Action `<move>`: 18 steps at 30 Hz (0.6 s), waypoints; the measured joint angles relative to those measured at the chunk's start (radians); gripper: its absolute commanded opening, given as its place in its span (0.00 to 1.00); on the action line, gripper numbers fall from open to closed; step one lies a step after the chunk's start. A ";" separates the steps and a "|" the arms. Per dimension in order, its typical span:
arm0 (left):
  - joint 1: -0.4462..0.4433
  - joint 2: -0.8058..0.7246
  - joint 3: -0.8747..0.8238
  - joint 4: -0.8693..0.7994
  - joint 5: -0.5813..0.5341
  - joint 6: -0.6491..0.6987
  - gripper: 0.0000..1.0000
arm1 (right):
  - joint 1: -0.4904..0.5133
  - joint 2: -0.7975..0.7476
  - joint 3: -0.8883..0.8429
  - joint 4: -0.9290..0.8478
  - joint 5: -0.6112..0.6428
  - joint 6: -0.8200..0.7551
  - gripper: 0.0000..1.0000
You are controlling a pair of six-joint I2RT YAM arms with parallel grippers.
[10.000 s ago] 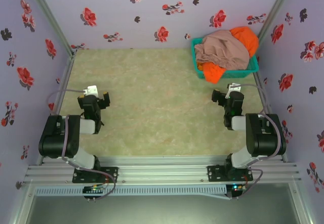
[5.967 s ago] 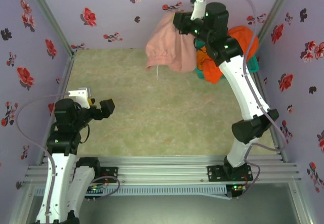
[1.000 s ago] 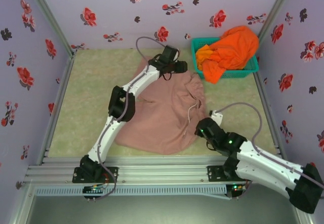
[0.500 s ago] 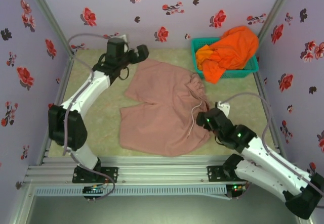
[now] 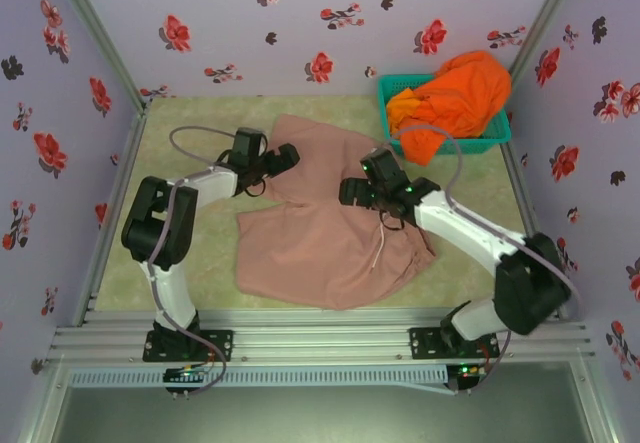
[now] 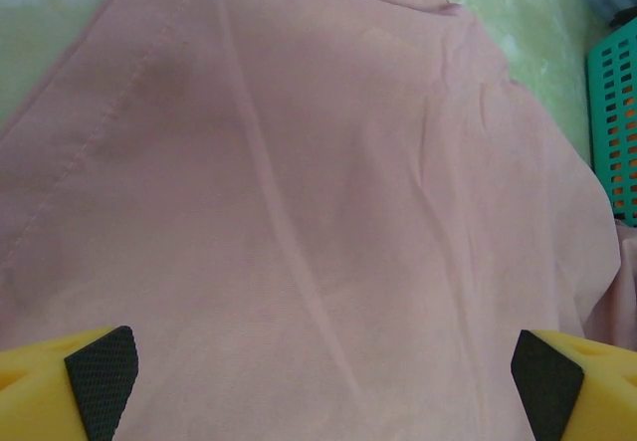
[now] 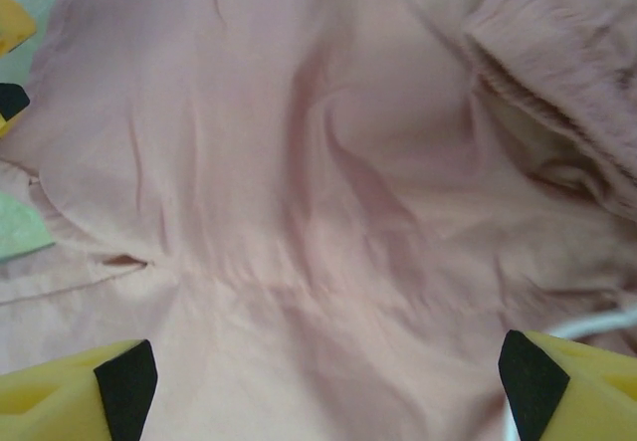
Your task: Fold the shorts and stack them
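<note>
The pink-beige shorts (image 5: 320, 243) lie spread flat at the centre of the table (image 5: 190, 263), with the gathered waistband (image 5: 415, 248) toward the right and the 2 legs toward the left; a white drawstring (image 5: 378, 253) trails across the cloth near the waistband. The left gripper (image 5: 284, 156) hangs over the far left leg of the shorts; in the left wrist view its 2 yellow fingers with black pads (image 6: 103, 366) stand wide apart above smooth cloth, with nothing clamped between them. The right gripper (image 5: 350, 191) hangs over the middle of the shorts, just left of the waistband; in the right wrist view its pads (image 7: 127, 383) are likewise spread wide and hold nothing; neither gripper touches the cloth. The orange shorts (image 5: 455, 103) lie heaped in the teal basket (image 5: 470, 146) at the far right corner, draping over its near left rim.
</note>
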 measured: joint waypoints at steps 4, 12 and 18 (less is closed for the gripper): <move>0.017 0.031 -0.011 0.037 0.000 -0.019 0.99 | -0.039 0.132 0.029 0.061 -0.077 0.011 0.88; 0.131 -0.014 -0.162 0.171 0.019 -0.031 0.99 | -0.054 0.218 0.060 0.109 -0.127 0.037 0.90; 0.255 -0.031 -0.175 0.139 0.027 0.019 0.99 | -0.060 0.248 0.101 0.135 -0.122 0.062 0.90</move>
